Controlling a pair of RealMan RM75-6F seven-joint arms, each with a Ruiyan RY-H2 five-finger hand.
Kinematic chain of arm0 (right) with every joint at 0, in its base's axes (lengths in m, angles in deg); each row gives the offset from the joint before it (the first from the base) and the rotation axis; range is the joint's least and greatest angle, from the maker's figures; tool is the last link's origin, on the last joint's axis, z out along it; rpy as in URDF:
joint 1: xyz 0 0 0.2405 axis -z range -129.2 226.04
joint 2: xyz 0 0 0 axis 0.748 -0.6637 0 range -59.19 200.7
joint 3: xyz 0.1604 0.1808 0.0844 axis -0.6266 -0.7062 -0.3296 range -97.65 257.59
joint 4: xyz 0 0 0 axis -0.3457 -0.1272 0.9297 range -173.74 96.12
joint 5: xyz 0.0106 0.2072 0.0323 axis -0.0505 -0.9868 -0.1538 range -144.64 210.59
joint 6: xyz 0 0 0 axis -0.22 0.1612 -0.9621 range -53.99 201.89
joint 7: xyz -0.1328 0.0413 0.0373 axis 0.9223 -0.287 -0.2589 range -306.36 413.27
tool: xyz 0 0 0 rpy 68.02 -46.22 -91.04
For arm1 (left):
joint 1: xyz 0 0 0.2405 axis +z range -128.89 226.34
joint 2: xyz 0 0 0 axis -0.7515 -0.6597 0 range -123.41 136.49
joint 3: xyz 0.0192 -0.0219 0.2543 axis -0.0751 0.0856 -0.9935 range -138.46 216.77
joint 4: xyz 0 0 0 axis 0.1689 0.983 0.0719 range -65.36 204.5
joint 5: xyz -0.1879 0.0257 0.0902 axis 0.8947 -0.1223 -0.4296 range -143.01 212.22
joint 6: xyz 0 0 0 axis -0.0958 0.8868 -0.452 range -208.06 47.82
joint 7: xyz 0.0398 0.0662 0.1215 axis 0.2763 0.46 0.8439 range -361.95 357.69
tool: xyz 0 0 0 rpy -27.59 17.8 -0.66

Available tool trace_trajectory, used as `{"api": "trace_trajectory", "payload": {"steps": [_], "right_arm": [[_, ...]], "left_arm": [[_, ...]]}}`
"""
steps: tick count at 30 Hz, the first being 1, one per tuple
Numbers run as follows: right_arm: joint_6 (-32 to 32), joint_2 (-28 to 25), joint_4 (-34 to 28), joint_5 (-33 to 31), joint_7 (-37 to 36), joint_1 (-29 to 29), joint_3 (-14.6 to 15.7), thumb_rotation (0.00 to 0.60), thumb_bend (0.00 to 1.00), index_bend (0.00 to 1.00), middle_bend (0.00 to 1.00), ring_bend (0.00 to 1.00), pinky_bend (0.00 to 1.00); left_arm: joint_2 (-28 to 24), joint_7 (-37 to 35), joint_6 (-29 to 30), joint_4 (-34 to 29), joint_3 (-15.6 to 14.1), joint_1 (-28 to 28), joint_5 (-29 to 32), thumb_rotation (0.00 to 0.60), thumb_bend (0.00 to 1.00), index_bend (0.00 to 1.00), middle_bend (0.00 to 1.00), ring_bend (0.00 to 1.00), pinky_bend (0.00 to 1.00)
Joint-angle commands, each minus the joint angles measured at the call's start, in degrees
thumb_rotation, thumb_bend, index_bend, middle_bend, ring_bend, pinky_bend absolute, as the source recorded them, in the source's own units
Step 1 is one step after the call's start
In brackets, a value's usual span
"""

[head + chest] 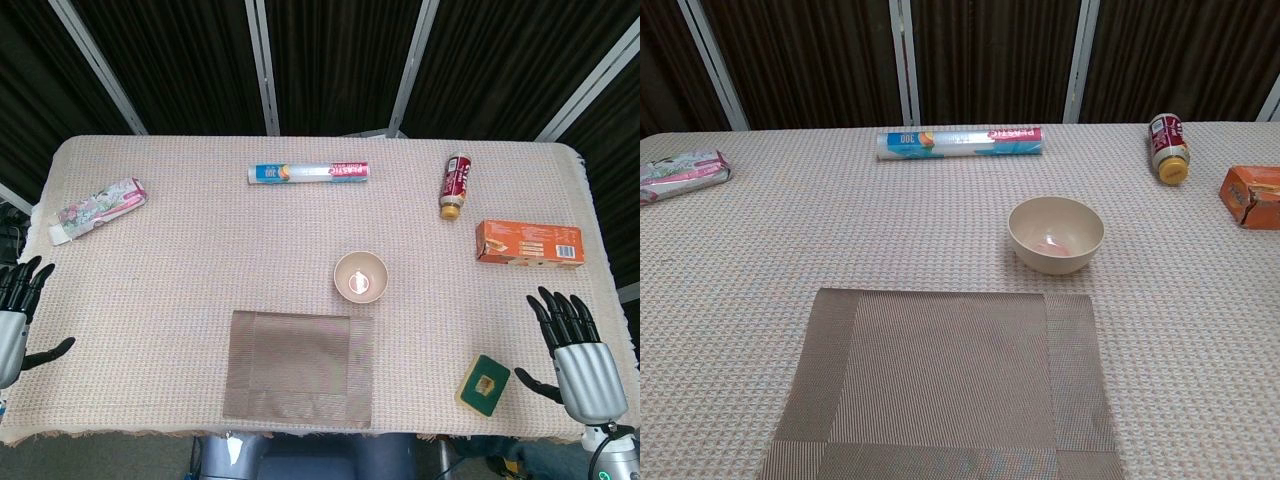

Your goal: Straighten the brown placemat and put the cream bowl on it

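Observation:
The brown placemat (300,367) (942,382) lies flat at the table's near edge, centred, its edges roughly square with the table. The cream bowl (361,277) (1056,234) stands upright on the cloth just beyond the mat's far right corner, apart from it. My left hand (18,315) hovers at the table's left edge with fingers spread, holding nothing. My right hand (575,350) sits at the near right, fingers spread and empty. Neither hand shows in the chest view.
A roll of plastic wrap (308,173) (960,142) lies at the back centre. A bottle (456,185) (1168,148) lies at the back right, an orange box (528,243) (1253,196) beside it. A green sponge (483,384) rests near my right hand. A floral pack (98,209) (682,174) lies far left.

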Motion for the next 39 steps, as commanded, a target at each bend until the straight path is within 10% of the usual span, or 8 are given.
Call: {"api": "trace_trajectory", "payload": {"steps": [1, 12, 26, 39], "right_arm": [[0.25, 0.05, 0.09, -0.23, 0.29, -0.02, -0.01, 0.600, 0.00, 0.00, 0.00, 0.00, 0.00], [8.56, 2.08, 2.53, -0.78, 5.46, -5.16, -1.04, 0.600, 0.00, 0.00, 0.00, 0.00, 0.00], [37.87, 12.99, 5.85, -8.15, 12.33, -27.17, -8.75, 0.600, 0.00, 0.03, 0.00, 0.00, 0.00], [44.84, 25.60, 18.46, -15.59, 15.26, -35.28, -9.78, 0.600, 0.02, 0.27, 0.00, 0.00, 0.00]], "left_arm": [[-0.28, -0.46, -0.45, -0.16, -0.18, -0.04, 0.15, 0.600, 0.03, 0.00, 0.00, 0.00, 0.00], [0.51, 1.49, 0.34, 0.11, 0.38, -0.04, 0.20, 0.600, 0.04, 0.00, 0.00, 0.00, 0.00], [2.61, 5.32, -0.46, 1.93, 2.24, -0.52, 4.60, 0.600, 0.05, 0.00, 0.00, 0.00, 0.00], [3.97, 6.82, -2.72, 4.55, 3.50, -1.19, 9.35, 0.600, 0.05, 0.00, 0.00, 0.00, 0.00]]}}
